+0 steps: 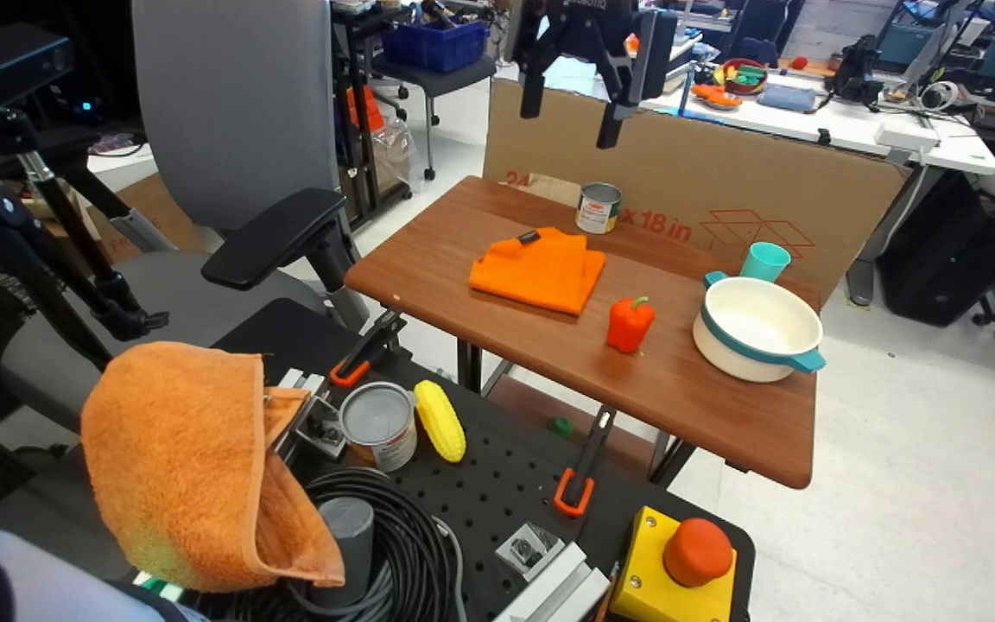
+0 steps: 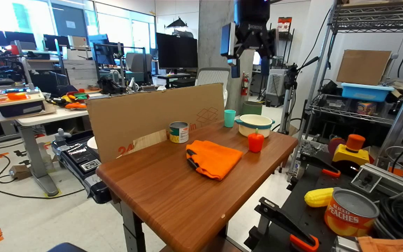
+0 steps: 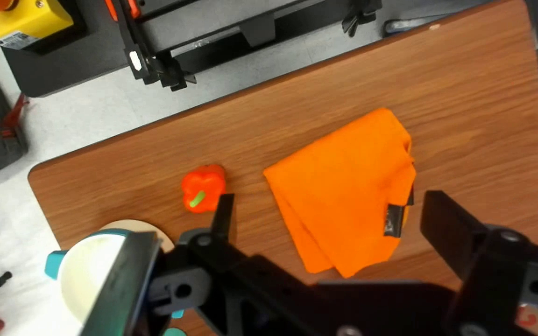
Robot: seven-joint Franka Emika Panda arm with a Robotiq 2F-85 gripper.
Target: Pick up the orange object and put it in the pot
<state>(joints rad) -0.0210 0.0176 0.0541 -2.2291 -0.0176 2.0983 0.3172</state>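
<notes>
The orange object is a small red-orange bell pepper with a green stem [image 1: 630, 326] standing on the brown table. It also shows in an exterior view [image 2: 255, 142] and in the wrist view [image 3: 203, 188]. The pot [image 1: 757, 324], cream white with a teal rim and handles, stands beside it near the table's end; it also shows in an exterior view [image 2: 255, 129]. In the wrist view the pot [image 3: 87, 275] is partly hidden by a finger. My gripper [image 1: 572, 115] is open and empty, high above the table. In the wrist view its fingers [image 3: 329, 199] are wide apart over the cloth.
A folded orange cloth [image 1: 541, 269] lies on the table beside the pepper. A small grey metal can [image 1: 598, 208] and a teal cup [image 1: 764, 262] stand along the back, by an upright cardboard sheet [image 2: 159, 112]. A black bench with clamps borders the table's front.
</notes>
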